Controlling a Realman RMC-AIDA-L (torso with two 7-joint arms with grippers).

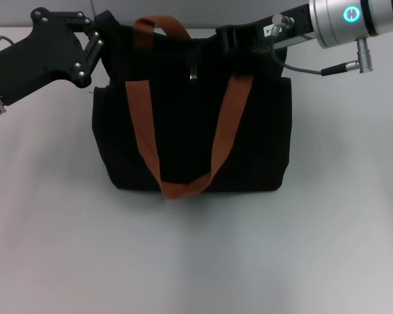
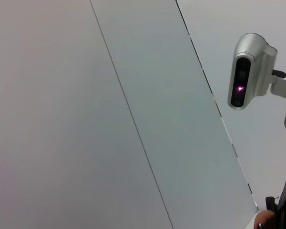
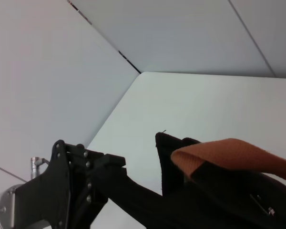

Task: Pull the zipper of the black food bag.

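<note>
The black food bag (image 1: 190, 131) stands upright on the table in the head view, with its orange-brown strap handles (image 1: 141, 111) hanging down its front. The small silver zipper (image 1: 194, 74) pull hangs near the middle of the bag's top edge. My left gripper (image 1: 103, 34) is against the bag's top left corner, black against black fabric. From the right, my right gripper (image 1: 228, 38) reaches over the bag's top, just right of the zipper. In the right wrist view, the left gripper (image 3: 93, 179) meets the bag (image 3: 214, 200) below an orange strap (image 3: 229, 152).
The bag stands on a plain white table (image 1: 196, 261) with open surface in front of it and to both sides. A grey cable (image 1: 314, 69) loops under the right arm. The left wrist view shows wall panels and a silver camera housing (image 2: 248, 71).
</note>
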